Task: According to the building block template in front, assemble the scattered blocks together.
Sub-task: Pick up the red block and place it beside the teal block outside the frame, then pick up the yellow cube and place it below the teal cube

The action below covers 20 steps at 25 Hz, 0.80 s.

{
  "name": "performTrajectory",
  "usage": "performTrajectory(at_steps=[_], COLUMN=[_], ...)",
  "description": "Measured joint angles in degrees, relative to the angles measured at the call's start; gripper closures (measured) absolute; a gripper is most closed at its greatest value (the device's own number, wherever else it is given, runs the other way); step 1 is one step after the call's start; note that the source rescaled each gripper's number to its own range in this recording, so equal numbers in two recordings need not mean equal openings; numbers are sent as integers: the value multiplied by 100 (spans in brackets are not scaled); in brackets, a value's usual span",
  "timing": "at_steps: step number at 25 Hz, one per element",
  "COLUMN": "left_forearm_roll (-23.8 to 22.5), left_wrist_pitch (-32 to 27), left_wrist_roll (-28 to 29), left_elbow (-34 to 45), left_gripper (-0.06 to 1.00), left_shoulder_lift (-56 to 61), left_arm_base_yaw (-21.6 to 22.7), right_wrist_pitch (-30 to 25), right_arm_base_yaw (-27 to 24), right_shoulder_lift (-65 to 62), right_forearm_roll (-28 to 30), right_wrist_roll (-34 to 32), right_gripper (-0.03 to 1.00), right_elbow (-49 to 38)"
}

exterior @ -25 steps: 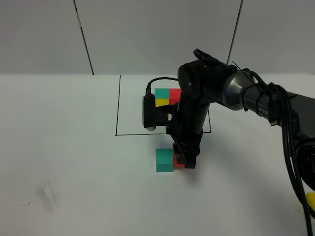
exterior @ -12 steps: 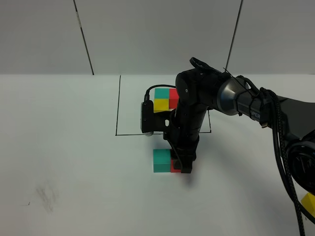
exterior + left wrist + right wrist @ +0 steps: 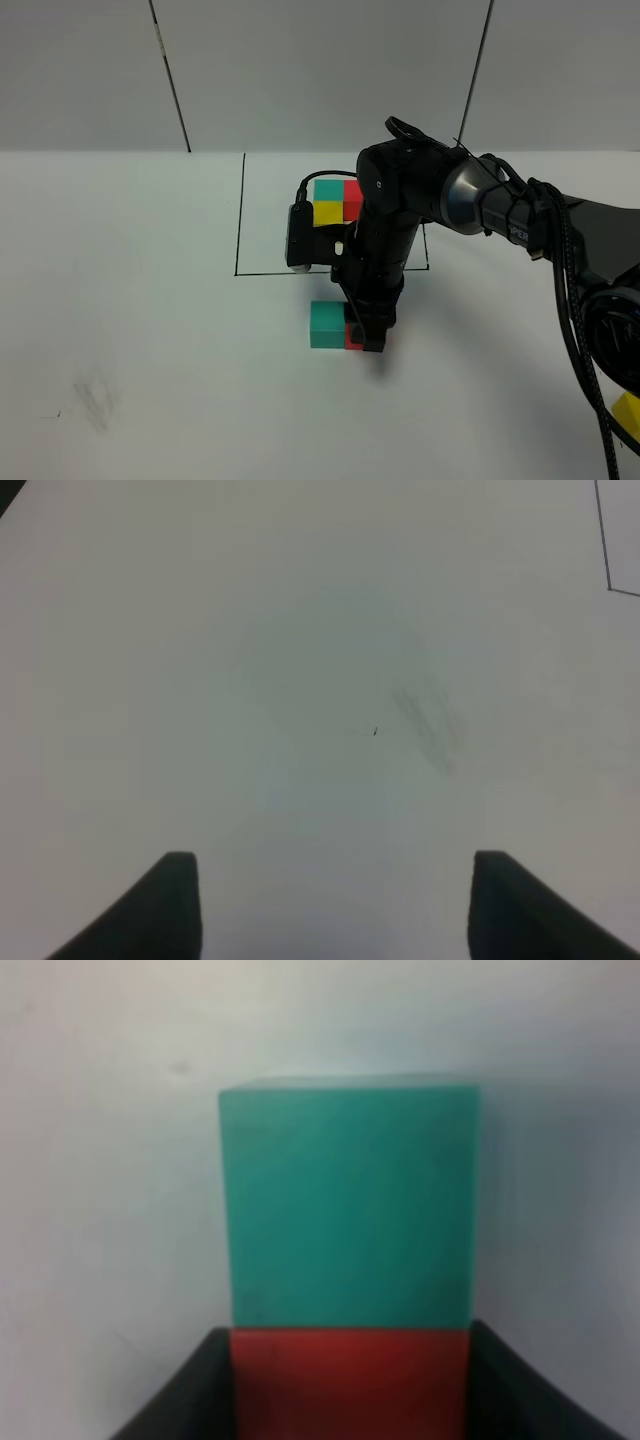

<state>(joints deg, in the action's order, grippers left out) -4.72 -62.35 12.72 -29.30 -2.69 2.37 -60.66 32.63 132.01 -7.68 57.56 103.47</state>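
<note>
Inside the thin black rectangle [image 3: 240, 220] lies the building block template [image 3: 330, 200], an L of teal, red and yellow cubes, partly hidden by my right arm. In front of the rectangle, my right gripper [image 3: 366, 335] is shut on the red cube [image 3: 354, 337], which rests against the side of the teal cube [image 3: 327, 325] on the table. The right wrist view shows the red cube [image 3: 350, 1380] between the dark fingers [image 3: 190, 1405], flush against the teal cube [image 3: 350, 1205]. The yellow cube [image 3: 629, 415] sits at the far right edge. My left gripper [image 3: 335, 905] is open over bare table.
The right arm's black cables [image 3: 585, 330] hang along the right side. A faint grey smudge [image 3: 95, 395] marks the white table at the front left; it also shows as a smudge [image 3: 430, 720] in the left wrist view.
My right gripper has shifted a little to the left with the red cube, and the teal cube has slid slightly left with it. The left gripper has not moved.
</note>
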Motion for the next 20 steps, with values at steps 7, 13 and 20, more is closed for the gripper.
performTrajectory(at_steps=[7,13,20], left_forearm_roll=[0,0,0], left_wrist_pitch=[0,0,0], left_wrist_roll=[0,0,0], left_elbow=[0,0,0], left_gripper=[58,58,58], left_shoulder_lift=[0,0,0], left_arm_base_yaw=[0,0,0], right_wrist_pitch=[101,-23,-821], right_arm_base_yaw=[0,-44,-423], right_shoulder_lift=[-9,-726,-1298], right_forearm_roll=[1,490,1108], right_wrist_roll=[-279,-1915,-4674], right_gripper=[45,20,19], right_elbow=[0,0,-443])
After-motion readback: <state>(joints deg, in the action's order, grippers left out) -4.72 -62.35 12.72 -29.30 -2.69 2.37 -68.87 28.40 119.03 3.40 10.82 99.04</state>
